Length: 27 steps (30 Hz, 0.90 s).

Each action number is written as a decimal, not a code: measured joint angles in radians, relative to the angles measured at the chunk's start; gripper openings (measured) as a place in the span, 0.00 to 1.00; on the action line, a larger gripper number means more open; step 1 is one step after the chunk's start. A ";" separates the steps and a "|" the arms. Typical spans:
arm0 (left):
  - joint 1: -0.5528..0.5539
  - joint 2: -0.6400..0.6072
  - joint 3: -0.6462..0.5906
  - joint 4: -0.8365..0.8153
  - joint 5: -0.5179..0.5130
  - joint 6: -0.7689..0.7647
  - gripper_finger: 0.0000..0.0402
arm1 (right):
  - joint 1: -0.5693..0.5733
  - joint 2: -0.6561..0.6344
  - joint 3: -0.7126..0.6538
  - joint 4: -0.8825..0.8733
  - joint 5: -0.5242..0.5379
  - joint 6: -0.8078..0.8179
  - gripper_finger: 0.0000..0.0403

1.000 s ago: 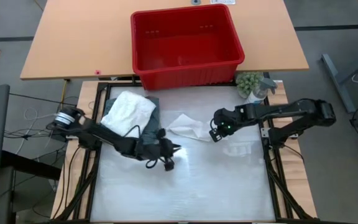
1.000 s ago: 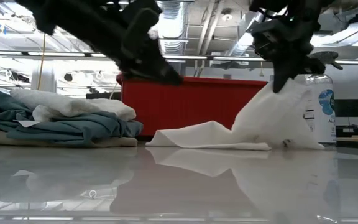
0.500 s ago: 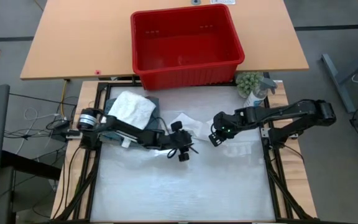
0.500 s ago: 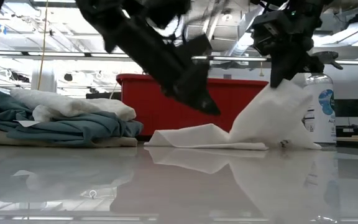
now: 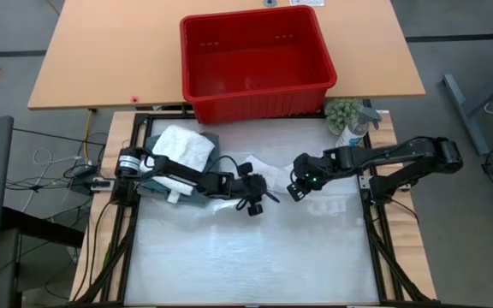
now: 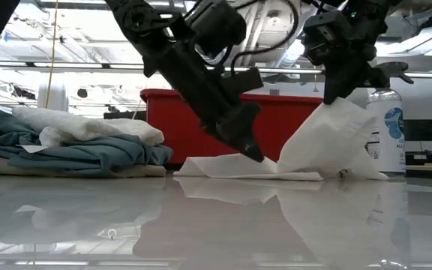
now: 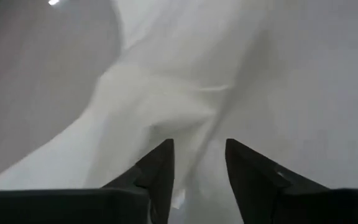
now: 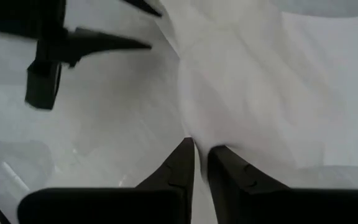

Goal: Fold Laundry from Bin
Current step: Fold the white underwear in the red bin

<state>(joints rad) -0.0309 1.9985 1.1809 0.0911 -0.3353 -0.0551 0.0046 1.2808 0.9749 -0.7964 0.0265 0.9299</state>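
Note:
A white cloth [image 5: 272, 171] lies mid-table, its right part raised into a peak [image 6: 334, 124] under my right gripper [image 8: 202, 149], which is shut on it. My left gripper [image 7: 199, 146] is open and slants down onto the cloth's flat left part [image 6: 223, 166], one fingertip on each side of a soft ridge. A pile sits at the table's far left: a white garment [image 5: 182, 147] on a teal one [image 6: 73, 156], with a beige layer [image 6: 21, 166] underneath. The red bin [image 5: 255, 56] stands on the wooden table beyond. My left gripper has its fingertips [image 6: 255, 154] right at the flat cloth, but I cannot tell whether they touch it. My right gripper pinches a gathered bit of the white cloth [image 8: 211, 132] between its two fingers, slanting down from above. The cloth hangs below like a tent, with its lower edges [image 6: 306, 177] on the table.
A spray bottle and a green bunch [image 5: 347, 115] stand at the table's far right corner, close behind my right arm. The near half of the glossy table [image 5: 246, 257] lies open. Black frame rails [image 5: 375, 231] run along both sides.
My left gripper has swung away from the pile toward the table's right edge and come down onto the white cloth's flat part. My right gripper has kept still, with the cloth's peak held up as before.

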 joint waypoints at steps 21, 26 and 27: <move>0.080 0.000 0.000 0.011 0.069 0.028 0.00 | -0.011 0.000 0.000 0.021 -0.001 -0.016 0.16; 0.077 0.032 0.001 0.020 0.060 -0.019 0.00 | -0.028 0.000 0.000 0.022 -0.001 -0.019 0.16; 0.073 0.042 -0.002 0.009 0.065 -0.022 0.00 | -0.028 0.000 0.000 0.023 -0.001 -0.019 0.16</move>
<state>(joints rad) 0.0425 2.0409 1.1790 0.0997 -0.2704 -0.0768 -0.0237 1.2808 0.9749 -0.7736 0.0257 0.9104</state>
